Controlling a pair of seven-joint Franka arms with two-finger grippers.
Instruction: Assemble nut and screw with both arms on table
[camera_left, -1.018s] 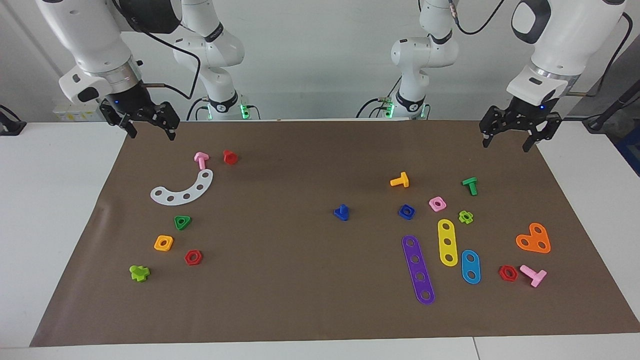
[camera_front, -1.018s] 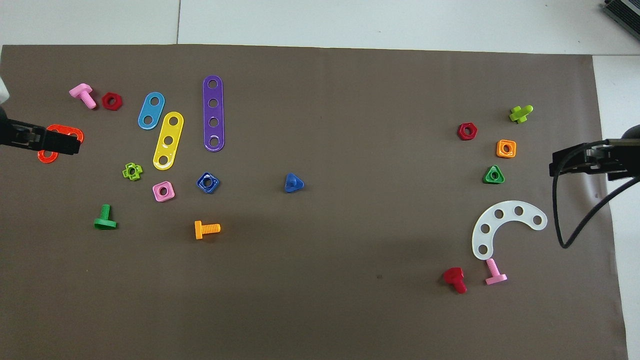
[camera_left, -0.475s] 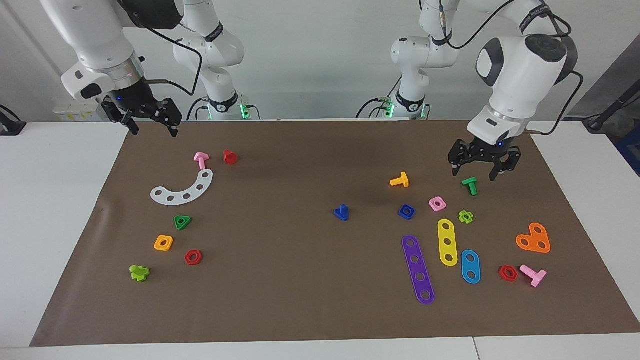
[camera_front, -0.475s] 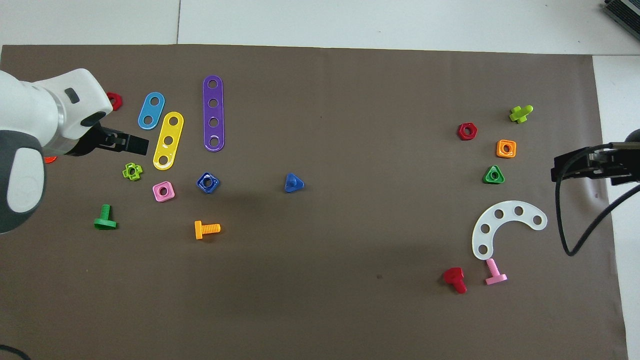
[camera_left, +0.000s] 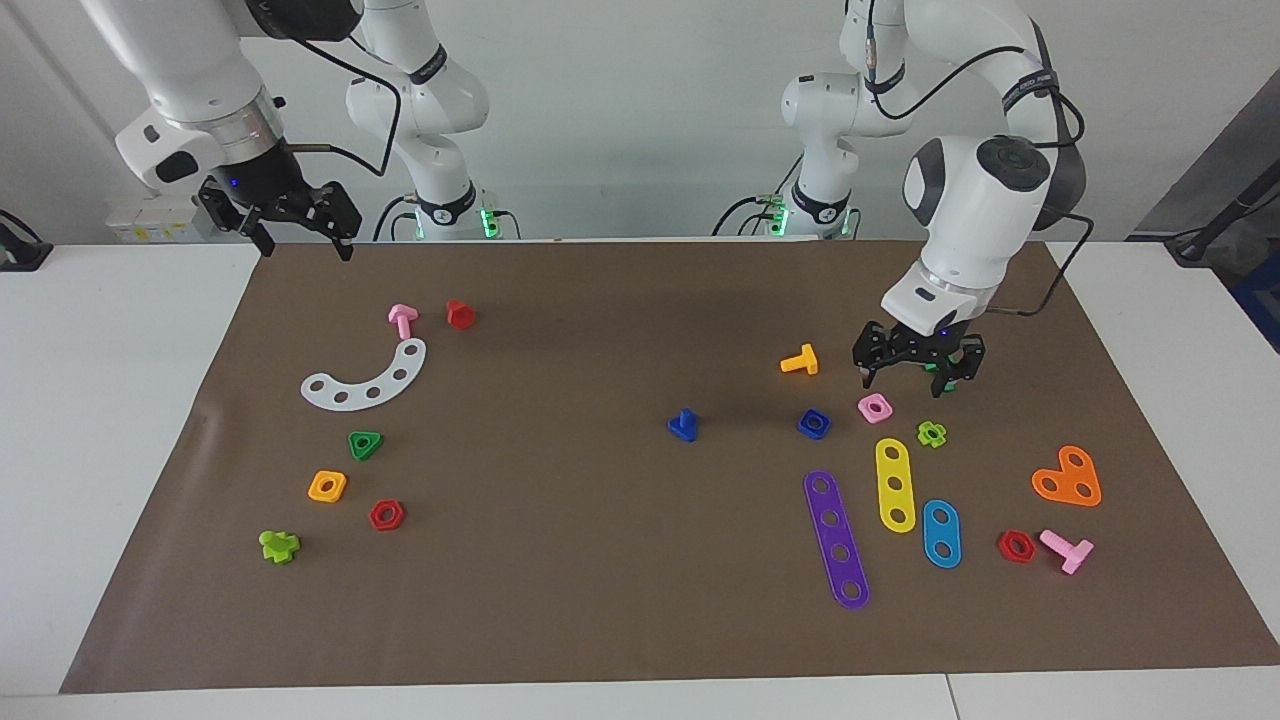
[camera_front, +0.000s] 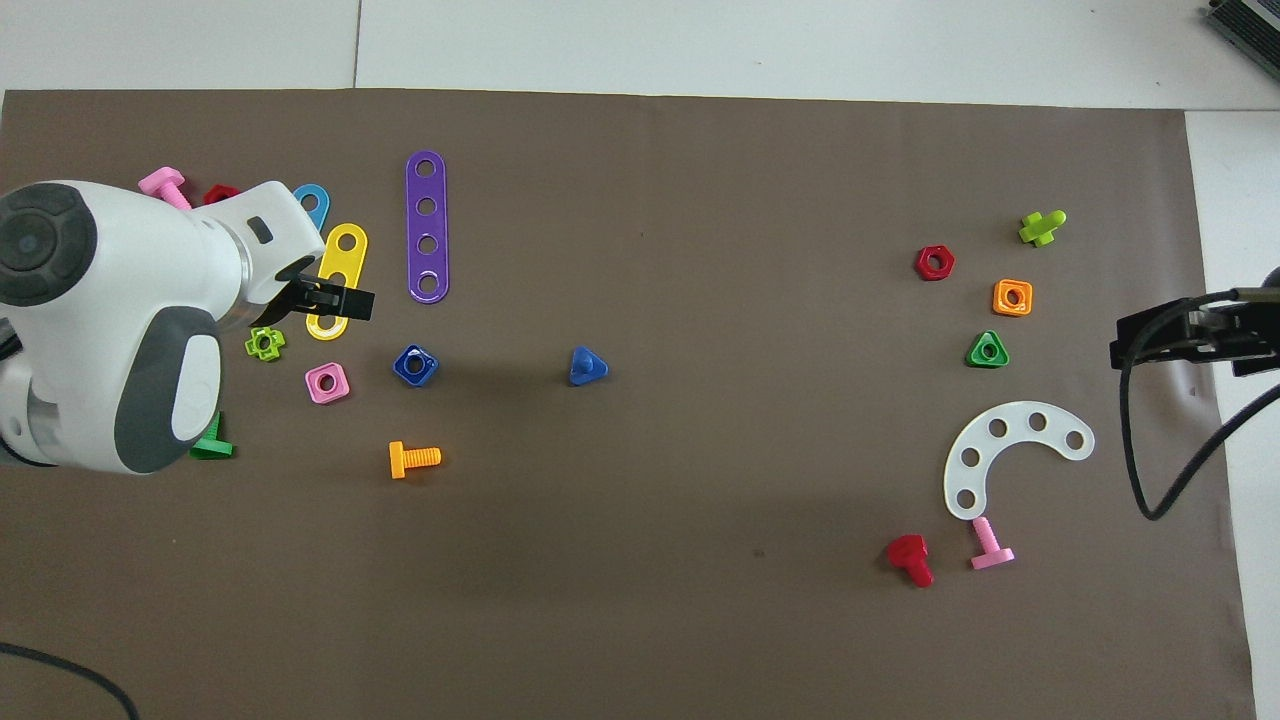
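- While neither piece has been picked up, the nut (camera_left: 813, 424) lies flat on the table's (camera_left: 120, 420) brown mat (camera_left: 600, 560) toward the left arm's end, with the screw (camera_left: 683, 425) well apart from it near the mat's middle, at its 9 o'clock in the facing view.
- A pink square nut (camera_left: 875, 407) sits just beside the blue one at its 2 o'clock in that view, and a yellow-orange bolt (camera_left: 800, 360) lies at its 12 o'clock.
- Risk, as judged: the left gripper (camera_left: 918, 366) hangs well above the yellow strip it partly hides, so a straight descent could take the wrong part; the crowding causes this.
- Left arm: reached forward and bent down over the mat, claw released, fingers spread and pointing downward.
- Right gripper (camera_left: 292, 220): raised over the mat's corner at its own end, released and holding nothing; that arm waits.
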